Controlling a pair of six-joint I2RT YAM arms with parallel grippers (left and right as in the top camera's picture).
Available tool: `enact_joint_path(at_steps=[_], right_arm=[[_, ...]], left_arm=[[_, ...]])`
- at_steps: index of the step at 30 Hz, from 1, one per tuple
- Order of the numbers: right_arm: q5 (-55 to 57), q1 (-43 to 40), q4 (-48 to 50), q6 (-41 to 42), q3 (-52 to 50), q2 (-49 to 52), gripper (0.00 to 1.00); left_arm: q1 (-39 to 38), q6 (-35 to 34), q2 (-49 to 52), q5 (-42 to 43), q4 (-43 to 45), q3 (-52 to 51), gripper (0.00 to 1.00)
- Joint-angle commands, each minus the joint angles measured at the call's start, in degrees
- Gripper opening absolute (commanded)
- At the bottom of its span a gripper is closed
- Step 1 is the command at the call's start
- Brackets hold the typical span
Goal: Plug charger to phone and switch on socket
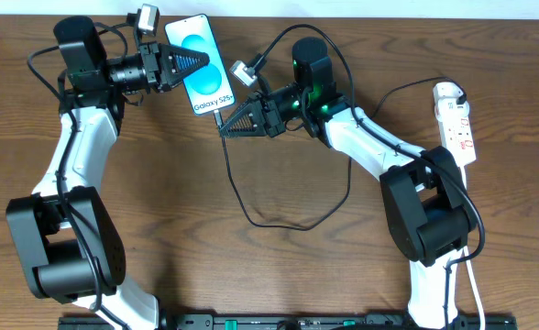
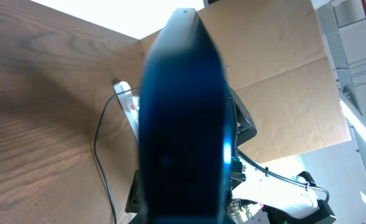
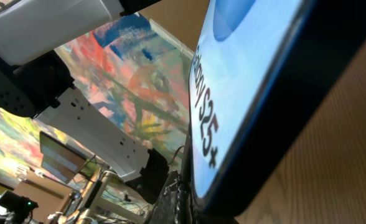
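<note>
The phone point(image 1: 205, 88) sits upper middle in the overhead view, its long axis slanting from upper left to lower right, pinched by the left tool point(image 1: 202, 63). The right tool point(image 1: 225, 128), pressed together, is just beside the phone's lower end, where the charger point(image 1: 242, 207) cable starts; the plug is visible. The socket point(image 1: 456, 115) lies far right on the worktop point(image 1: 279, 275), nearer the right arm.

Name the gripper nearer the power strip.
Right. The right gripper is at the phone's bottom end, far from the power strip; the left gripper, on the phone, is farther.
</note>
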Motion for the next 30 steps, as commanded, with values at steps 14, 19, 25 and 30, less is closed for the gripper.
enact_joint_path(at_steps=[14,19,25,30], right_arm=[[4.7,-2.7,5.9,4.6,0.2,-1.1,0.01],[4.7,-2.7,5.9,4.6,0.2,-1.1,0.01],[3.1,-2.7,5.9,4.6,0.2,-1.1,0.15],[-0.8,-2.8,5.9,4.4,0.2,-1.1,0.43]], left_arm=[[-0.1,1.4,-1.1,2.3,0.1,-0.5,0.08],[-0.3,1.4,-1.1,2.3,0.1,-0.5,0.08],[-0.3,1.4,-1.1,2.3,0.1,-0.5,0.07],[-0.3,1.4,-1.1,2.3,0.2,-0.5,0.08]])
